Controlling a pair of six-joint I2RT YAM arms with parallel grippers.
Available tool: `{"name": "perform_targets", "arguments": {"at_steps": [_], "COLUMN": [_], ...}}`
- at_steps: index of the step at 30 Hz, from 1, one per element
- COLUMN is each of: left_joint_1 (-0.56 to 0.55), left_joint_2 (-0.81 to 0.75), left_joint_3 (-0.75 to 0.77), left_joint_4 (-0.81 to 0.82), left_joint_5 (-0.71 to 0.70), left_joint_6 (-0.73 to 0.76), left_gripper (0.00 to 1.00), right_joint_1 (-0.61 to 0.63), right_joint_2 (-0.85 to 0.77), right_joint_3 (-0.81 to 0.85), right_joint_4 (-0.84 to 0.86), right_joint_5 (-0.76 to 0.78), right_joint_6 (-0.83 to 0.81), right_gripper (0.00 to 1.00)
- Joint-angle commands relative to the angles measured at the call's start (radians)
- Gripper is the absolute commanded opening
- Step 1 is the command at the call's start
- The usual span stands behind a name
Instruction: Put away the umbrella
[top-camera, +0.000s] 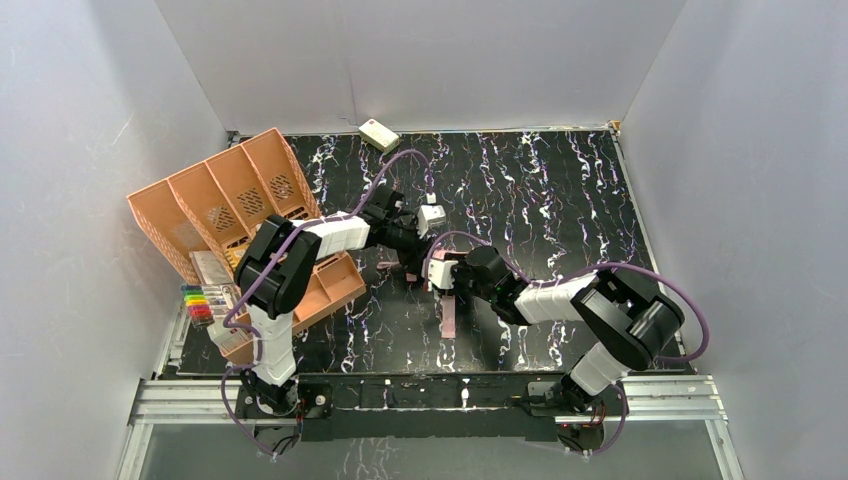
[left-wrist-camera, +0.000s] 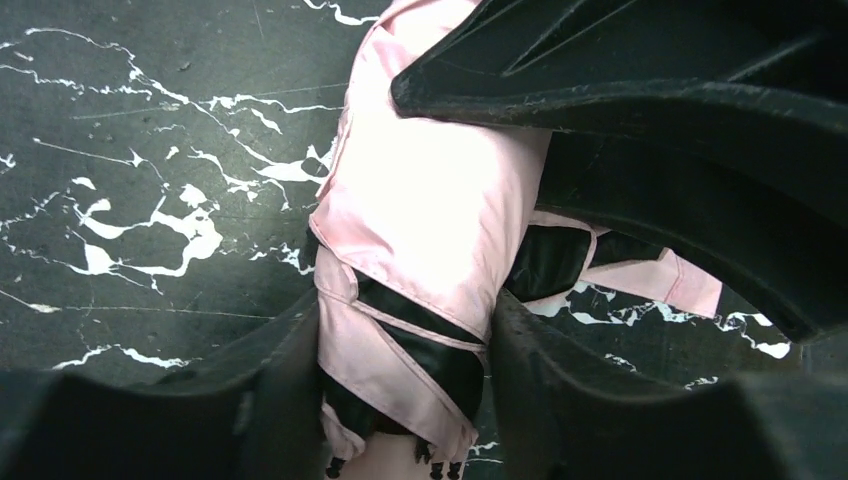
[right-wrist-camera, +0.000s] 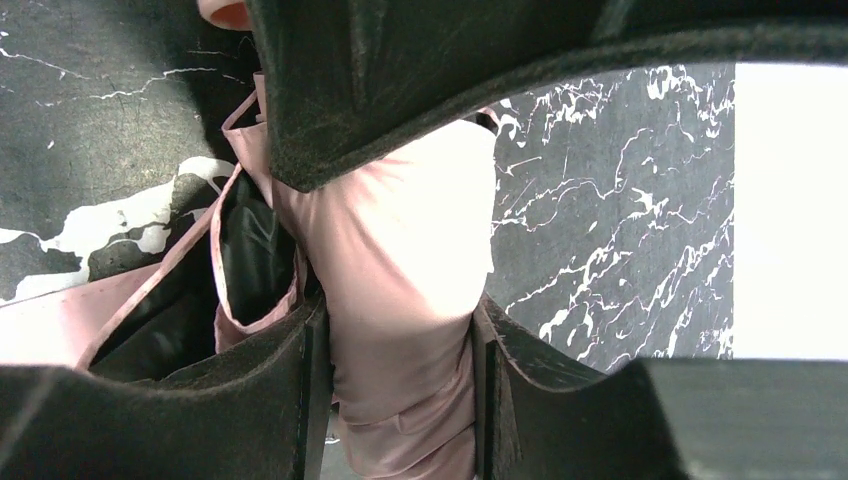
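Umbrella (left-wrist-camera: 430, 190) (pink, black), pinched by left end effector (left-wrist-camera: 402, 360)

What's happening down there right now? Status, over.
Left gripper shut on umbrella. Right gripper shut on it too. Umbrella bundled, mid-table. Orange bins at left, apart.

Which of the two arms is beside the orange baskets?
The left arm: its elbow hangs over the orange baskets, while the right arm stands on the opposite side, clear of them.

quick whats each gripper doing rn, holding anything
left gripper: closed on the umbrella
right gripper: closed on the same umbrella
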Motion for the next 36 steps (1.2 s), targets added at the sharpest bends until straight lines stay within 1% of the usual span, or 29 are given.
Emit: {"name": "perform_targets", "arguments": {"at_steps": [1,3,5,7,8,10,11,13,16,18,20,22,24,27,30,31,33,36], "left_joint_1": [-0.030,-0.053,-0.068,-0.071,-0.071,-0.071,-0.072,-0.074,-0.090,-0.106,-0.123,-0.138,-0.151,-0.176,-0.217,-0.235,-0.278,-0.339], "left_joint_2": [0.040,0.052,0.061,0.064,0.065,0.067,0.065,0.059,0.042,0.027,0.012,-0.003,-0.020,-0.047,-0.067,-0.070,-0.075,-0.075], "left_joint_3": [0.037,0.042,0.039,0.039,0.039,0.039,0.037,0.029,0.011,-0.006,-0.032,-0.061,-0.096,-0.149,-0.201,-0.216,-0.247,-0.288], "left_joint_4": [-0.115,-0.126,-0.131,-0.129,-0.127,-0.126,-0.126,-0.125,-0.116,-0.106,-0.096,-0.073,-0.036,0.016,0.079,0.094,0.134,0.194], "left_joint_5": [-0.086,-0.165,-0.219,-0.238,-0.245,-0.253,-0.260,-0.273,-0.313,-0.353,-0.393,-0.434,-0.471,-0.541,-0.641,-0.681,-0.753,-0.871], "left_joint_6": [0.080,0.099,0.117,0.118,0.115,0.113,0.113,0.118,0.127,0.132,0.138,0.136,0.129,0.123,0.144,0.158,0.179,0.211], "left_gripper": [0.37,0.31,0.15,0.00,0.00,0.00,0.00,0.00,0.00,0.00,0.00,0.00,0.00,0.00,0.00,0.00,0.00,0.00], "right_joint_1": [0.010,0.010,0.010,0.009,0.009,0.008,0.008,0.008,0.004,-0.032,-0.093,-0.175,-0.273,-0.404,-0.503,-0.524,-0.548,-0.549], "right_joint_2": [-0.002,-0.022,-0.052,-0.109,-0.135,-0.202,-0.236,-0.312,-0.431,-0.492,-0.538,-0.570,-0.580,-0.568,-0.515,-0.481,-0.396,-0.290], "right_joint_3": [-0.025,-0.019,-0.009,0.001,0.004,0.011,0.014,0.020,0.019,0.042,0.069,0.083,0.105,0.141,0.155,0.165,0.214,0.289], "right_joint_4": [-0.181,-0.191,-0.225,-0.269,-0.287,-0.331,-0.344,-0.402,-0.451,-0.502,-0.538,-0.551,-0.582,-0.640,-0.625,-0.620,-0.625,-0.587], "right_joint_5": [-0.028,-0.038,-0.057,-0.093,-0.103,-0.107,-0.107,-0.109,-0.090,-0.093,-0.113,-0.123,-0.171,-0.215,-0.216,-0.235,-0.320,-0.400], "right_joint_6": [0.069,0.079,0.085,0.093,0.109,0.145,0.166,0.214,0.311,0.410,0.510,0.605,0.678,0.765,0.821,0.827,0.808,0.786], "right_gripper": [0.23,0.26,0.34,0.48,0.57,0.71,0.76,0.81,0.81,0.80,0.79,0.78,0.78,0.77,0.78,0.78,0.79,0.80]}}
